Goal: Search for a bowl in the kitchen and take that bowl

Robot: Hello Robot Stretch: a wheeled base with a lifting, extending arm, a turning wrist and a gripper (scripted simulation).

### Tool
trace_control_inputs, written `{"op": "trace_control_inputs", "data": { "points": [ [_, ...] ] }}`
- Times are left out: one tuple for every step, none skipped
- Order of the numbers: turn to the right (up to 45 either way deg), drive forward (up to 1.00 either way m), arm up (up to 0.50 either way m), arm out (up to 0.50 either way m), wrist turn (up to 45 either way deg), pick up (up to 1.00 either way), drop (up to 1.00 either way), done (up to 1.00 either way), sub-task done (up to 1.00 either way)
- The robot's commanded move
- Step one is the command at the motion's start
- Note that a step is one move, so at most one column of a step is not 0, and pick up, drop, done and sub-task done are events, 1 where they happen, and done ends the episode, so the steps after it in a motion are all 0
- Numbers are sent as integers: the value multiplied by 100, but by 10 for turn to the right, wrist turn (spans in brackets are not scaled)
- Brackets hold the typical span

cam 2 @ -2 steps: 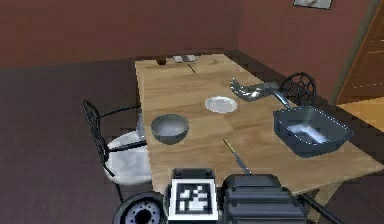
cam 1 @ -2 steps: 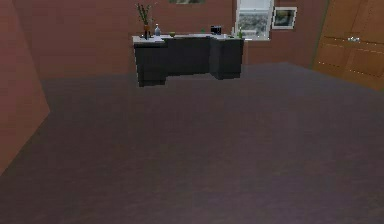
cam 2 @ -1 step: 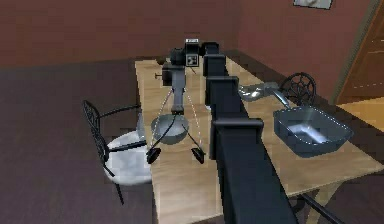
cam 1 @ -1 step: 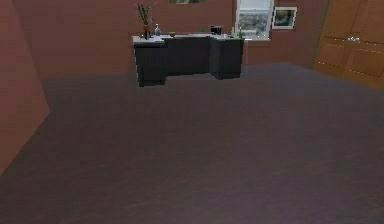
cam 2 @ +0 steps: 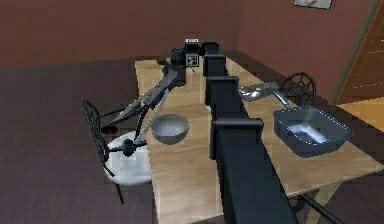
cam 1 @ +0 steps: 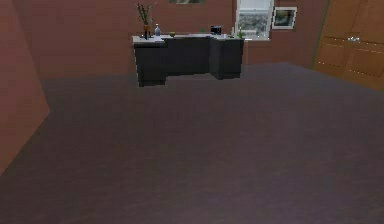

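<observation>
The table [cam 2: 183,172] runs off the arm side view's bottom edge, and the arm [cam 2: 240,150], a dark square bar, covers a long strip of the wooden top, hiding whatever lies under it. A wheel-backed chair [cam 2: 297,88] on the table's right side is partly hidden behind the table's edge. A small grey thing [cam 2: 250,93] on the top near it is too blurred to name. In the forward view a counter [cam 1: 185,55] with dark cabinets stands far off across the dark floor [cam 1: 200,150]. The bits on its top are too small to tell, apart from a plant [cam 1: 145,17] at its left end. Behind the counter are a window [cam 1: 253,18] and a framed picture [cam 1: 285,16], and wooden doors [cam 1: 352,55] are cut off by that view's right edge. On the table, the bowl [cam 2: 168,127], round and grey-blue, stands upright near the table's left edge, just left of the arm. A square grey-blue dish [cam 2: 312,130] sits right of the arm. A dark metal chair [cam 2: 95,125] with a white cushion [cam 2: 130,165] stands against the table's left side. The arm rises from the bottom edge to two white squares [cam 2: 190,57] toward the table's far end. From there the gripper [cam 2: 135,115] slants back down and to the left. Its thin fingers [cam 2: 150,100] end close by the bowl, with the table edge and the dark chair behind them. I cannot tell whether they touch the bowl, how the jaws stand, or whether the gripper holds anything.
</observation>
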Motion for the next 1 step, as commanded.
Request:
{"op": "trace_control_inputs", "data": {
  "points": [
    [0, 0, 0, 0, 450, 0, 0, 0, 0]
  ]
}}
